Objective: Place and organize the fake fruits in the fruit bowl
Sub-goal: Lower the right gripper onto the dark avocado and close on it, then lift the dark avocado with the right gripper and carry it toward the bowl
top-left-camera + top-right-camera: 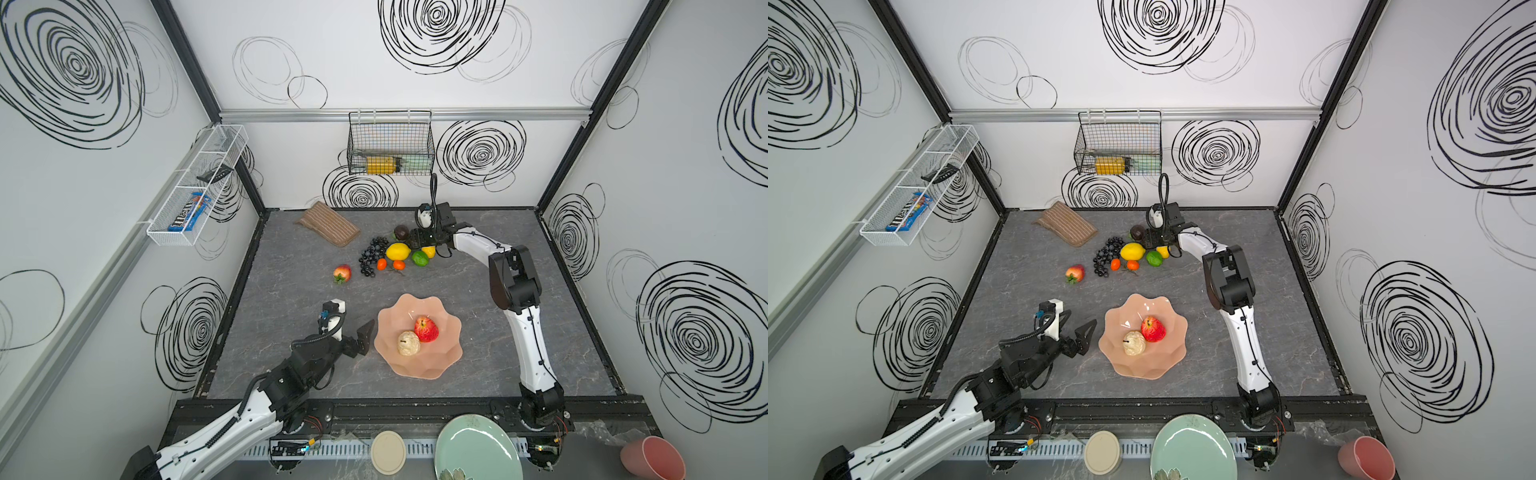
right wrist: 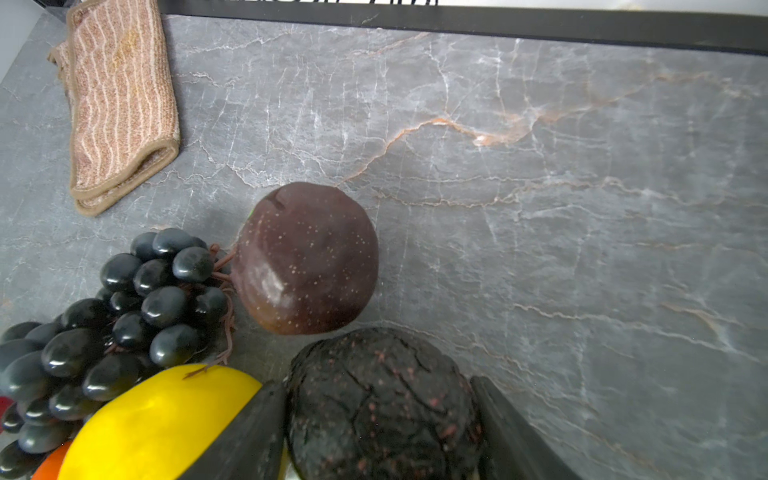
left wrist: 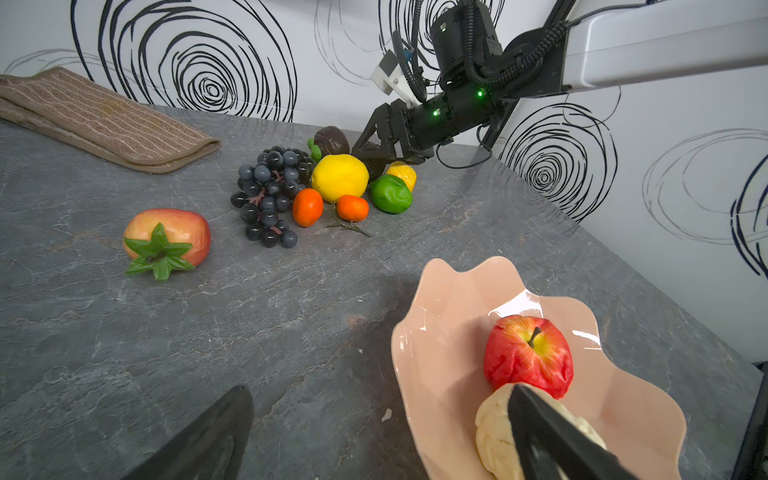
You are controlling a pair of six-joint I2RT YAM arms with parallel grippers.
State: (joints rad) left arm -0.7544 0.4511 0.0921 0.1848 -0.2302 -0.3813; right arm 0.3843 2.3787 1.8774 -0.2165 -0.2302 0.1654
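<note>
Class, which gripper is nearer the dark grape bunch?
Right. The right gripper straddles the avocado near the grape bunch; the left gripper hangs open beside the fruit bowl, well away.

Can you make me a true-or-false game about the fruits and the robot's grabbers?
1. The fruit bowl has two fruits in it. True: a red apple and a beige fruit.
2. The grapes are in the bowl. False: they lie on the table next to the lemon.
3. The right gripper reaches around a dark avocado. True.
4. The left gripper is holding the strawberry. False: it is open and empty beside the bowl; the strawberry lies alone on the table.
</note>
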